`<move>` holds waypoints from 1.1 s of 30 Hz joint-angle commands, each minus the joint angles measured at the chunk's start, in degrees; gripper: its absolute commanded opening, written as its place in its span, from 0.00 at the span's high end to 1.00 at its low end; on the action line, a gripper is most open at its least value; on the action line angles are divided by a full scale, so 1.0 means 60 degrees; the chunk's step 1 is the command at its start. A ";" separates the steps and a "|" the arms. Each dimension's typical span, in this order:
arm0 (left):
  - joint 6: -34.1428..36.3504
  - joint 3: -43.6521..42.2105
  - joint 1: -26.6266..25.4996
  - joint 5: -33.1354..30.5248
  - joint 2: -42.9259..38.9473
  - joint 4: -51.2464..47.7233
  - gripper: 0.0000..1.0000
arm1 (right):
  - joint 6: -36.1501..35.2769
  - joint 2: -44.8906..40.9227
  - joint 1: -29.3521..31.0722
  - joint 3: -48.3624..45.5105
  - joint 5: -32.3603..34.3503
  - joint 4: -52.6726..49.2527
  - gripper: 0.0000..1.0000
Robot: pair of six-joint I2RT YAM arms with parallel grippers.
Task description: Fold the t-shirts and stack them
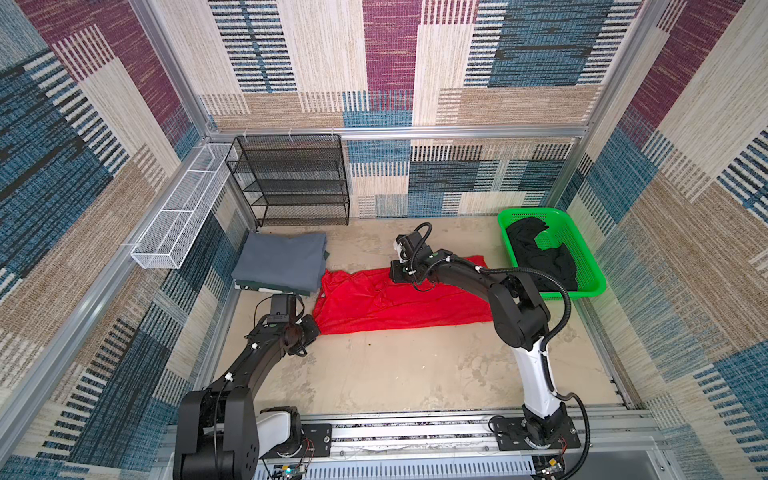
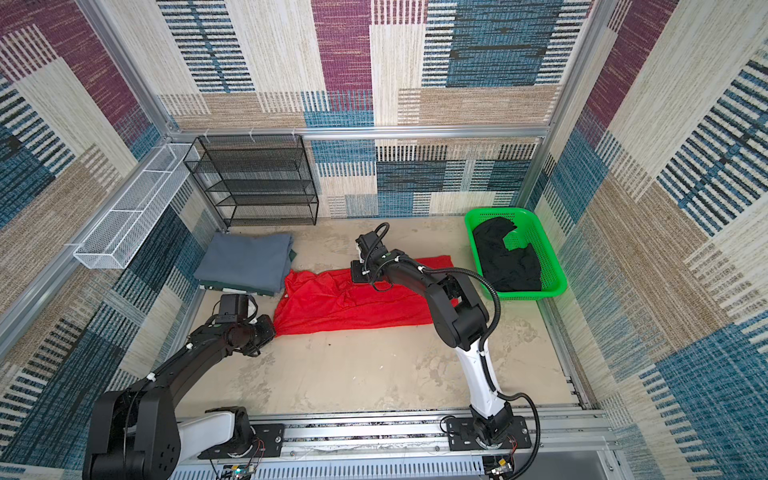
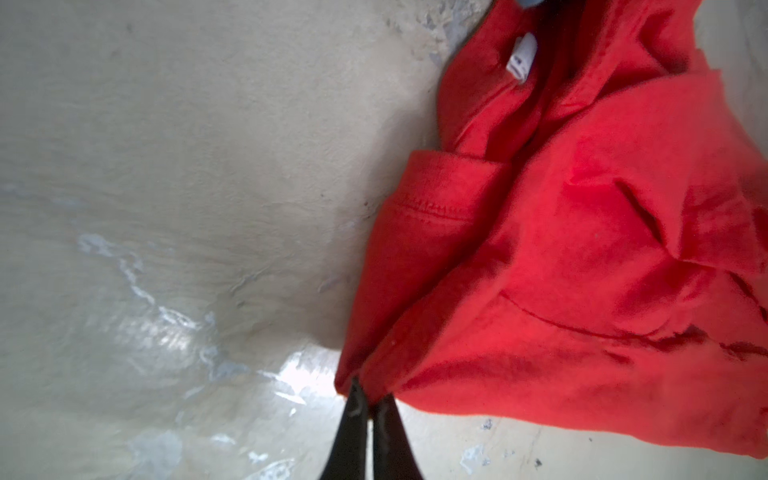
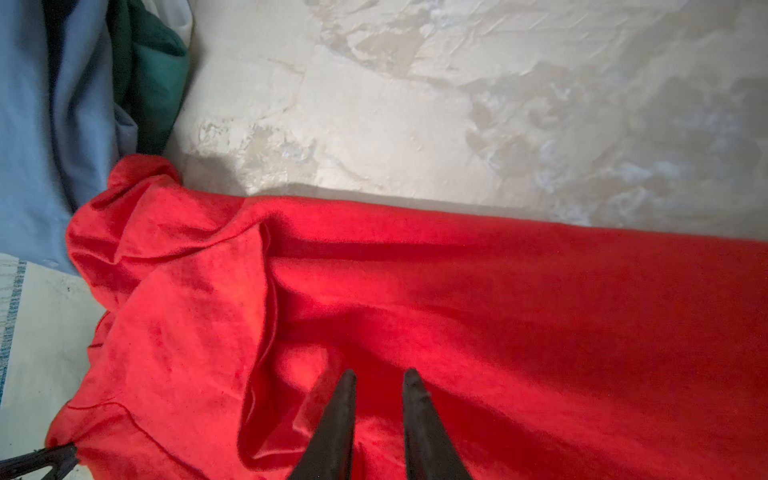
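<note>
Beige table [image 1: 395, 374]: red shirt [image 1: 399, 305], judged limp, light, best taken by corners; left gripper [image 3: 370, 401] pinched one, right gripper [image 4: 380, 376] gaped empty.

Pretty sure this is a robotics lab test cell: aluminium frame [image 1: 415, 133] lined with carpet panels [image 1: 390, 50], left arm [image 1: 249, 365] and right arm [image 1: 536, 374] bolted to a rail [image 1: 415, 432].

You're looking at a bright red shirt [image 1: 399, 299], a slate grey shirt [image 1: 282, 259], a black shirt [image 1: 548, 266], a green perforated basket [image 1: 582, 249], a mottled beige desk [image 1: 395, 374], and walls [image 1: 390, 50] striped blue, maroon and tan.
</note>
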 commanded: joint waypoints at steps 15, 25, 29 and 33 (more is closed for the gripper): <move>0.0703 0.0894 0.0022 0.0347 -0.1379 -0.1362 0.37 | -0.0056 -0.1708 0.0114 -0.2321 -0.0898 0.0786 0.61; 0.0724 0.2246 -0.0502 0.0466 -0.1527 -0.0740 0.21 | -0.0065 -0.3428 0.0120 -0.4395 0.0808 0.1114 0.01; 0.0926 0.3394 -0.1605 0.0217 0.0247 -0.0554 0.22 | -0.0173 -0.3833 0.0088 -0.5055 0.1477 0.0961 0.01; 0.1338 0.4814 -0.2584 -0.0290 0.2045 -0.0643 0.23 | -0.0174 -0.4142 -0.0166 -0.5778 0.1668 0.0955 0.01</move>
